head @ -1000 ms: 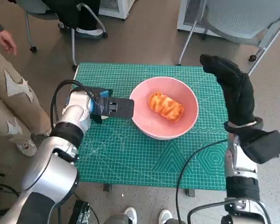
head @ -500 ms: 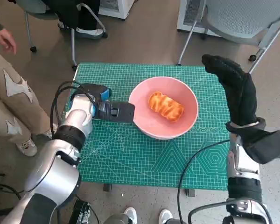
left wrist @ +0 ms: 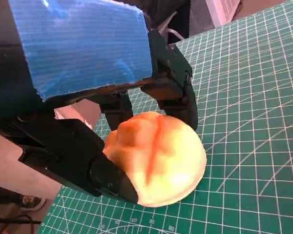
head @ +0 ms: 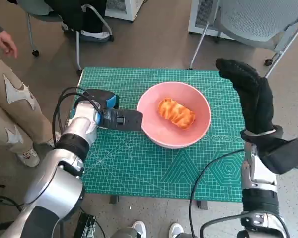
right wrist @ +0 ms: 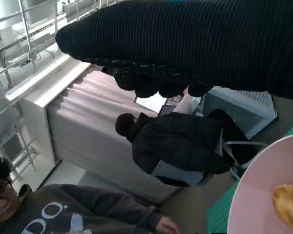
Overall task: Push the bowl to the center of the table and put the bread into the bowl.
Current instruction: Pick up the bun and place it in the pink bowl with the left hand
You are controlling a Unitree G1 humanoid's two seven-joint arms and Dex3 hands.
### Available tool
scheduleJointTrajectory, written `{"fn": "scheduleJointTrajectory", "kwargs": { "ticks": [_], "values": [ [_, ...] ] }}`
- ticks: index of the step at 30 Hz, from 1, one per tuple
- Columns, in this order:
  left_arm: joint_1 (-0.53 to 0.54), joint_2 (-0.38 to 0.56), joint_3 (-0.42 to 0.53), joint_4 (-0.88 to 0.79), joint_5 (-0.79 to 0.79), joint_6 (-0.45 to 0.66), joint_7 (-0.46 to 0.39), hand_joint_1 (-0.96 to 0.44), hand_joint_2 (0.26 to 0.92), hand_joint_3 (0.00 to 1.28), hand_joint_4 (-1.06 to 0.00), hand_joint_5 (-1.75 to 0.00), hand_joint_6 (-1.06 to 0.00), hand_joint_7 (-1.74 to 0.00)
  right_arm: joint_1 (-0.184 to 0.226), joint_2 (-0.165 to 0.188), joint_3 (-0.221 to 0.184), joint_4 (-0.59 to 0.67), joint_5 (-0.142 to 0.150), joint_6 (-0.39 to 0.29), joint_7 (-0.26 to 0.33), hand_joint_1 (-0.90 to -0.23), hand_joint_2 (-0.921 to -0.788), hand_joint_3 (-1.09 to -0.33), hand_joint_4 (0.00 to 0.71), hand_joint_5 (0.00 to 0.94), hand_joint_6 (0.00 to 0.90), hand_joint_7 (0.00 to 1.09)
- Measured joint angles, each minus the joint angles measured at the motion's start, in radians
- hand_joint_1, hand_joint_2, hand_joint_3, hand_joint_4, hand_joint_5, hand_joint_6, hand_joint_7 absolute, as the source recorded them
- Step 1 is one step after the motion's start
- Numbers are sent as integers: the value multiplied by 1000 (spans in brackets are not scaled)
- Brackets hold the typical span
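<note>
Since a second ago the left hand [head: 120, 119] has drawn slightly back from the bowl [head: 175, 115], its fingers [head: 130, 119] now just beside the pink rim on the robot's left; whether they touch it cannot be told from the head view. The right hand [head: 248, 94] has barely shifted. In the left wrist view the black fingers [left wrist: 110, 178] close round a golden bun [left wrist: 156, 158] lying on the green mat [left wrist: 254, 126]. A bread [head: 176, 112] lies inside the bowl, which sits near the middle of the counter [head: 139, 168]. The gloved right hand hangs above the counter's right edge, holding nothing, fingers slightly curled. A person [right wrist: 180, 141] sits beyond.
</note>
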Motion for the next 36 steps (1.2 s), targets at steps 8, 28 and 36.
{"fn": "scheduleJointTrajectory", "kwargs": {
  "ticks": [8,28,36],
  "values": [
    [0,0,0,0,0,1,0,0,884,50,-851,-1084,-672,-1022,-1,2,1,8,0,0,-1,-682,-921,-871,171,6,4,481],
    [-8,12,7,-3,-3,10,-32,0,886,54,-838,-1023,-653,-1123,-23,5,6,33,-1,-12,-1,-687,-921,-873,167,2,-1,488],
    [-39,44,53,-29,-44,-5,-48,1,887,56,-841,-958,-642,-1195,-28,8,12,50,-3,-27,-1,-680,-921,-884,167,2,-1,487]
  ]
}}
